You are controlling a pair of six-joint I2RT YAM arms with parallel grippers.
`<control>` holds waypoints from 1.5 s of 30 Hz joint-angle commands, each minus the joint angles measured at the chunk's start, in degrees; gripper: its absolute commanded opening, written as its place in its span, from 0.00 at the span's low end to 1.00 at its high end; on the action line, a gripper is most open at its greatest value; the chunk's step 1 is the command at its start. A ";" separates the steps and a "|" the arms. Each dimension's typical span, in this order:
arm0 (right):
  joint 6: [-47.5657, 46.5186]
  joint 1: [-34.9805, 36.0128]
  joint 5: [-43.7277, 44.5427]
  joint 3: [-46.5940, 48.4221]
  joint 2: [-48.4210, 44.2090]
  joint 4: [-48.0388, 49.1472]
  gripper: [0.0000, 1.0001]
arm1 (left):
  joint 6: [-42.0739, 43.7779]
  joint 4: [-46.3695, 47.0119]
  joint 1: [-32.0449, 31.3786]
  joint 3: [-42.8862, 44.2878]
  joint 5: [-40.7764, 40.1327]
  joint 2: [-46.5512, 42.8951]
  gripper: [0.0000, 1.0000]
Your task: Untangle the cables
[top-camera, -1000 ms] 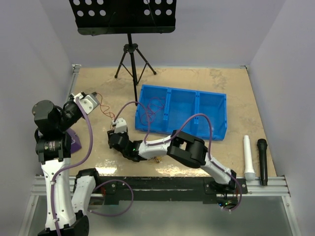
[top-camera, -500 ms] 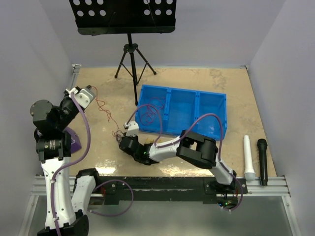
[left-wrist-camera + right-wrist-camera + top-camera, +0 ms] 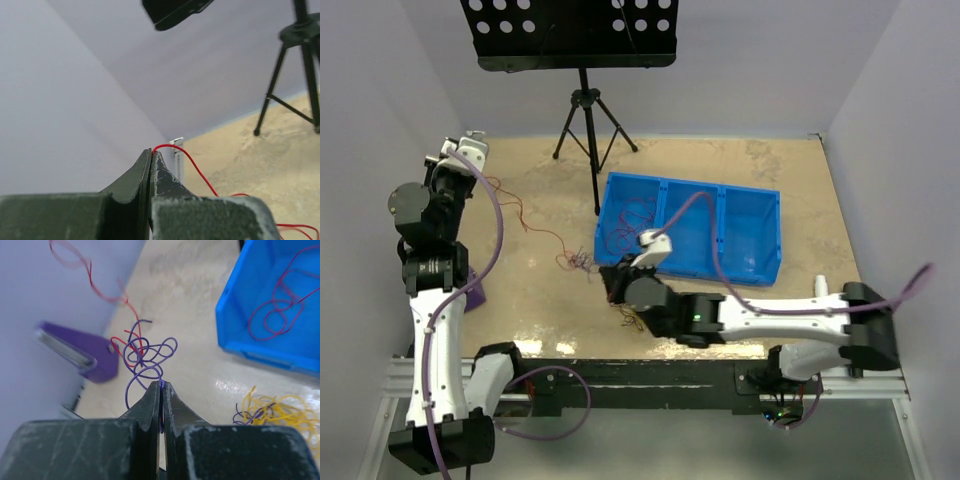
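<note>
My left gripper [image 3: 460, 158] is raised at the table's far left and is shut on the end of a thin red cable [image 3: 196, 169], which comes out between its tips [image 3: 151, 150]. The red cable [image 3: 525, 225] runs down and to the right into a small tangle of purple and red cables [image 3: 582, 262]. My right gripper [image 3: 607, 272] is shut on a purple strand at the tangle's near edge [image 3: 161, 384], and the purple loops [image 3: 147, 352] fan out just beyond its tips. A yellow tangle [image 3: 282, 412] lies on the table to the right.
A blue three-compartment bin [image 3: 752, 200] stands behind the right arm, with a loose red-purple wire [image 3: 275, 315] in its left compartment. A music stand tripod [image 3: 585, 110] stands at the back. A purple object [image 3: 85, 355] lies at the left edge, and white [image 3: 825, 320] and black [image 3: 853, 325] microphones lie at the right.
My right gripper has shut on the purple strand and moved right, with its arm stretched out. My left gripper has lifted back and to the left, drawing the red cable out longer.
</note>
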 commanded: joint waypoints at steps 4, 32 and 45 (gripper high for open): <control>16.27 -1.08 15.67 -5.42 -20.47 -22.69 0.00 | 1.65 9.63 0.38 1.22 -12.96 1.70 0.00; 43.11 -3.98 35.72 3.80 -49.50 -68.33 0.00 | 0.69 11.67 2.75 5.69 -27.41 16.10 0.00; 39.41 -4.51 39.06 5.74 -34.50 -65.35 0.00 | -8.28 1.63 2.84 6.67 9.85 5.13 0.00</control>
